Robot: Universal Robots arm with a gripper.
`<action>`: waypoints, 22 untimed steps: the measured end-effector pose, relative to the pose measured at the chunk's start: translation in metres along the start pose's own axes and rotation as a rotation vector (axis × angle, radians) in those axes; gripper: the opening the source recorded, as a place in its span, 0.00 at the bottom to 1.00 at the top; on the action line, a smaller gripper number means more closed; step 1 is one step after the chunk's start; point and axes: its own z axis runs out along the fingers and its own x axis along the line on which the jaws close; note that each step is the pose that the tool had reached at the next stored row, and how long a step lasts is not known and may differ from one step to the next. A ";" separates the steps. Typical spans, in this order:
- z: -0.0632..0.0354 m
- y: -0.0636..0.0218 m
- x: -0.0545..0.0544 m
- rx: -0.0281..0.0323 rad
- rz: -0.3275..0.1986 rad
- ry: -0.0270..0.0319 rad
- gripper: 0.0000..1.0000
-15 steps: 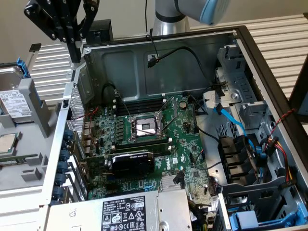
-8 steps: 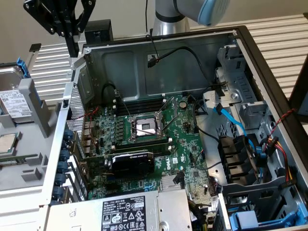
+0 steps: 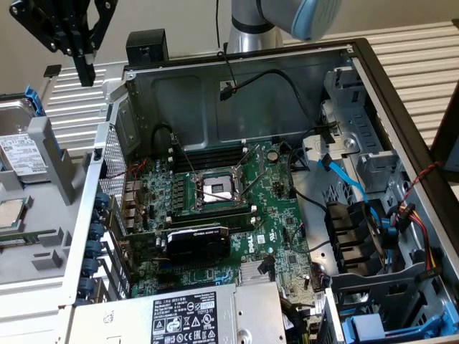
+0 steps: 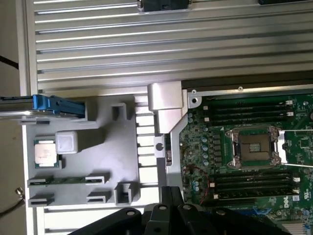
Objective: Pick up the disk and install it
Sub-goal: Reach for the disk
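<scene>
Black jaws | closed, holding nothing | disk [image 3: 20, 154] untouched in grey holder [image 3: 54, 158]

Your disk [image 3: 20, 156] is sliced by the exterior view's left edge, and the grey holder [image 3: 51, 147] covers its near side. The label print is too small to read. In the wrist view the disk sits edge-on, a blue strip running out of the picture, so its face is hidden from you. The processor chip [image 3: 7, 213] is cut by that same left edge in the exterior view. Up top, the gripper [image 3: 85, 77] loses its body to the upper edge, and the arm [image 3: 287, 18] is cropped there too. Down low, the power-supply box [image 3: 193, 315] runs off the bottom, its label text unreadable. In the wrist view the motherboard [image 4: 249, 147] runs past the picture's edge, and the gripper's dark body covers part of it.
</scene>
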 end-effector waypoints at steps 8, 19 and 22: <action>0.0008 0.0144 0.022 0.0044 0.000 -0.0003 0.11; 0.0016 0.0303 0.054 0.0132 0.000 -0.0011 0.11; 0.0018 0.0301 0.064 0.0133 -0.001 -0.0011 0.11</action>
